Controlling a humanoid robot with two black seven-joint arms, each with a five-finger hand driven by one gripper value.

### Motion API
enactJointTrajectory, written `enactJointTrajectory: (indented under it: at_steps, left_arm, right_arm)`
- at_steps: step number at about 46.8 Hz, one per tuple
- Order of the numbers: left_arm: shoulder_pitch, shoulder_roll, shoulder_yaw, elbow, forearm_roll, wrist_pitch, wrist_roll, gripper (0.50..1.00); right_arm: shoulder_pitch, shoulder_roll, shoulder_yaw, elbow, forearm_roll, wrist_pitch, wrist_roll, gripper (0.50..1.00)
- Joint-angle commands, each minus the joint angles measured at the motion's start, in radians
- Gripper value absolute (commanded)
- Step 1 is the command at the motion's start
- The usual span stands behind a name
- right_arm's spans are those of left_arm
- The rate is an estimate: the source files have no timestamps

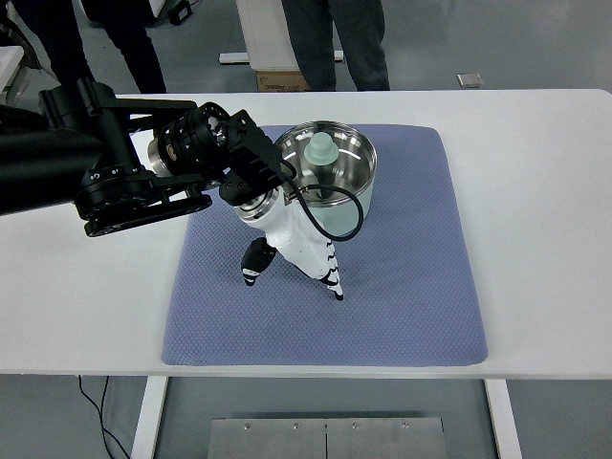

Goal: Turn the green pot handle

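A steel pot (346, 164) stands at the back of the blue mat (402, 287), with a pale green knob (320, 148) showing inside it. Its pale green handle (333, 216) points toward the near edge and is mostly hidden behind my left hand. My left hand (292, 273) is white with black-marked fingertips. It hangs over the mat just in front and left of the pot, with its thumb and fingers spread, pointing down and holding nothing. A black cable loops from its wrist across the pot's front side.
The white table (535, 191) extends around the mat. My black left arm (105, 172) covers the table's left side. People's legs (335, 38) stand behind the far edge, with a cardboard box (282, 81) on the floor.
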Motion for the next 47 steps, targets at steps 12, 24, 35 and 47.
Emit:
enactJointTrajectory:
  at_steps: [12, 24, 35, 47]
  left_arm:
    - [-0.006, 0.024, 0.022, -0.004, 0.000, 0.000, 0.000, 1.000]
    - [-0.009, 0.073, 0.022, -0.007, 0.000, 0.000, 0.000, 1.000]
    - [-0.011, 0.111, 0.022, -0.007, 0.000, 0.000, 0.000, 1.000]
    - [-0.011, 0.145, 0.022, -0.007, 0.000, -0.002, 0.000, 1.000]
  right_arm:
    - [0.000, 0.000, 0.000, 0.001, 0.000, 0.000, 0.000, 1.000]
    - [0.000, 0.000, 0.000, -0.002, 0.000, 0.000, 0.000, 1.000]
    - [0.000, 0.000, 0.000, -0.002, 0.000, 0.000, 0.000, 1.000]
    - [0.000, 0.000, 0.000, 0.001, 0.000, 0.000, 0.000, 1.000]
